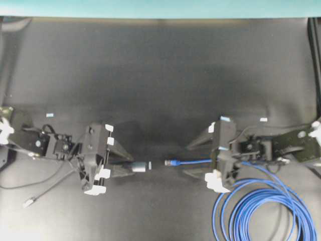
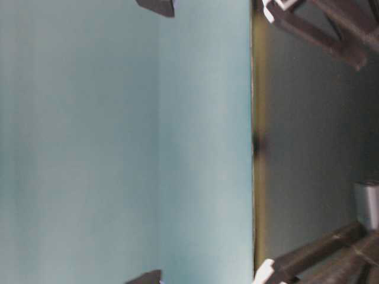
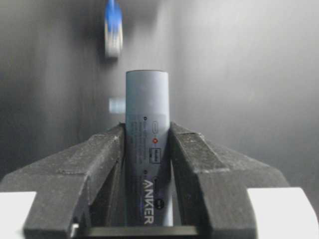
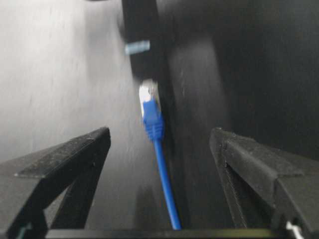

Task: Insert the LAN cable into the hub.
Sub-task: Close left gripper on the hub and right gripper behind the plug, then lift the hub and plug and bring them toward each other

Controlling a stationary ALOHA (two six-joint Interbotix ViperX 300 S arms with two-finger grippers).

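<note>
My left gripper (image 1: 131, 166) is shut on the hub (image 1: 141, 166), a slim grey bar whose white end points right. In the left wrist view the fingers (image 3: 107, 149) clamp the hub (image 3: 147, 99) on both sides. The LAN cable's plug (image 1: 170, 162) lies a short gap to the right of the hub's end, roughly in line with it. The plug shows blurred in the left wrist view (image 3: 113, 30). My right gripper (image 1: 186, 160) is open, and the blue cable (image 4: 162, 174) runs between its wide jaws without touching them. The plug (image 4: 149, 107) sits just beyond the fingertips (image 4: 102, 137).
The cable's large blue coil (image 1: 266, 211) lies at the front right, under the right arm. The hub's thin grey cord ends in a silver plug (image 1: 30, 202) at the front left. The black mat (image 1: 160, 75) reaches to a teal wall behind.
</note>
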